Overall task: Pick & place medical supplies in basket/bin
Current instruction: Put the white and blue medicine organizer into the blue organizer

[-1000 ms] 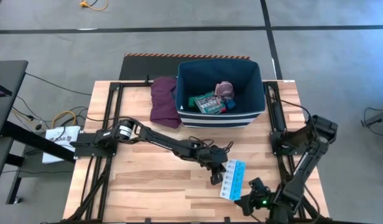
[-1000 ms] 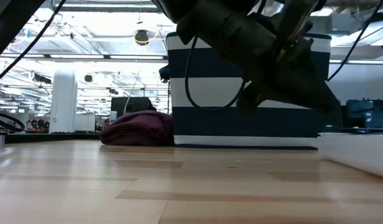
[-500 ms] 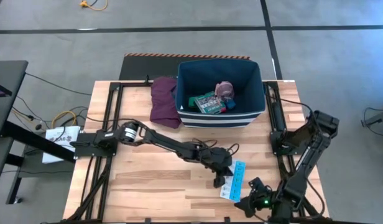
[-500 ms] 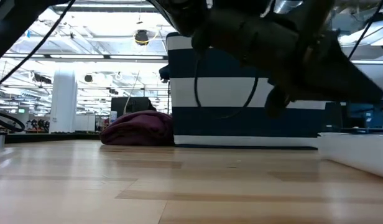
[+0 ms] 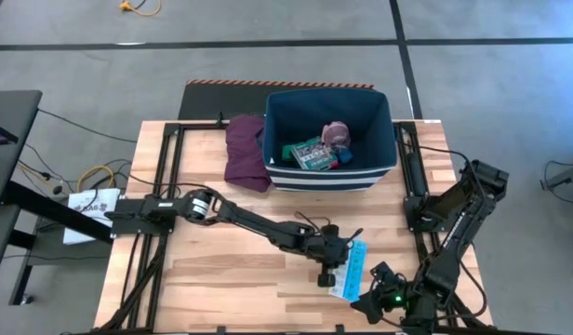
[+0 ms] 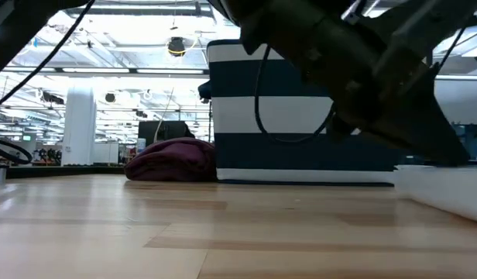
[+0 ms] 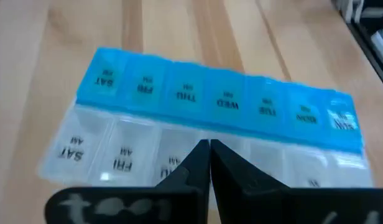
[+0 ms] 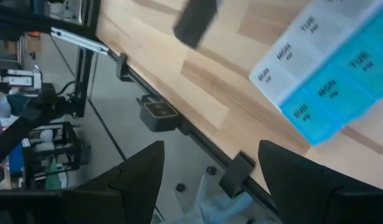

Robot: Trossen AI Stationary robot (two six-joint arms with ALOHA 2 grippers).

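Pill strip (image 7: 210,127): blue-white, day-labelled compartments, flat.

place: large open lab or industrial hall | floor: grey concrete (image 5: 510,112) with dark seam lines | ceiling: white trusses and light strips (image 6: 107,46), upper left of the low view | rig: wooden table (image 5: 212,270) on black metal frame, cables (image 5: 82,177) at left

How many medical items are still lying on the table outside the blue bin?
1: the pill organizer near the table's front edge, right of centre, at the shut left gripper. Items inside the bin may hide others.
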